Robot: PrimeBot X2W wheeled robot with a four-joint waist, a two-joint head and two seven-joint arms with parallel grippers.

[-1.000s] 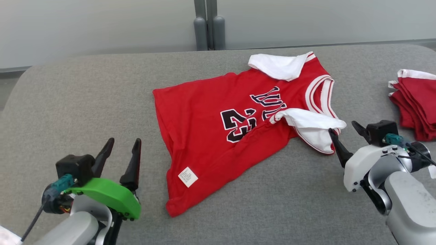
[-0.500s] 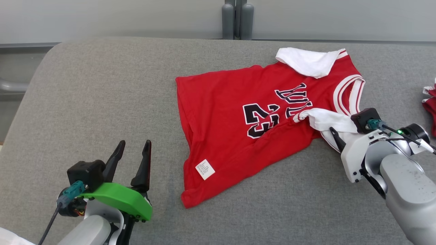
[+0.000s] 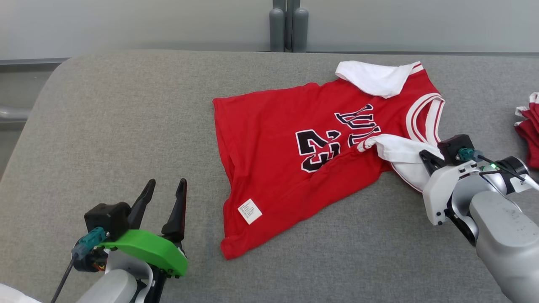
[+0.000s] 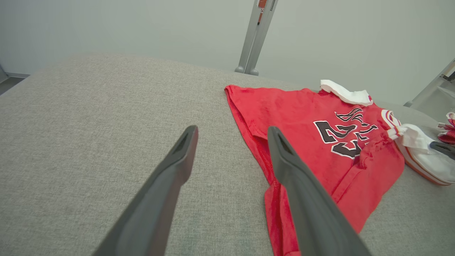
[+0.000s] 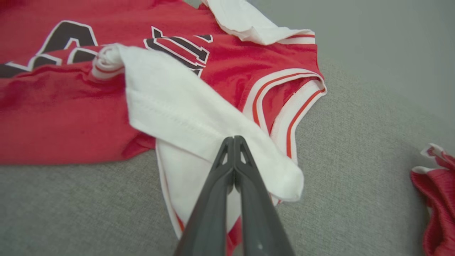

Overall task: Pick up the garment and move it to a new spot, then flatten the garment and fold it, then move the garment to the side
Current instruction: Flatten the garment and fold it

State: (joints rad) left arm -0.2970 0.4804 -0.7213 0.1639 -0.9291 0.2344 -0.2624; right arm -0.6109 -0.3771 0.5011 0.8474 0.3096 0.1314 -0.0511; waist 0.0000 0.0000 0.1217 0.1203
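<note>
The garment (image 3: 286, 139) is a red jersey with black lettering and a number, lying mostly flat on the grey padded table (image 3: 126, 118); a small white label sits near its hem. One white sleeve is folded over at the far side, the other lies crumpled at its near right. My right gripper (image 3: 426, 156) is shut with its tips just above that near sleeve; in the right wrist view the closed right gripper (image 5: 233, 138) is over the garment's (image 5: 53, 117) white fold. My left gripper (image 3: 166, 183) hovers open left of the hem, holding nothing; the left gripper (image 4: 231, 131) is apart from the garment (image 4: 302, 121).
Another red piece with white striped trim (image 3: 528, 134) lies at the table's right edge, also the red piece (image 5: 435, 199). Two grey posts (image 3: 288, 25) stand behind the table against a pale wall. The table's rounded left corner falls away at the far left.
My right gripper has closed above the near white sleeve it straddled half a second ago. The head camera has shifted, so the whole scene sits differently. The left gripper stays open.
</note>
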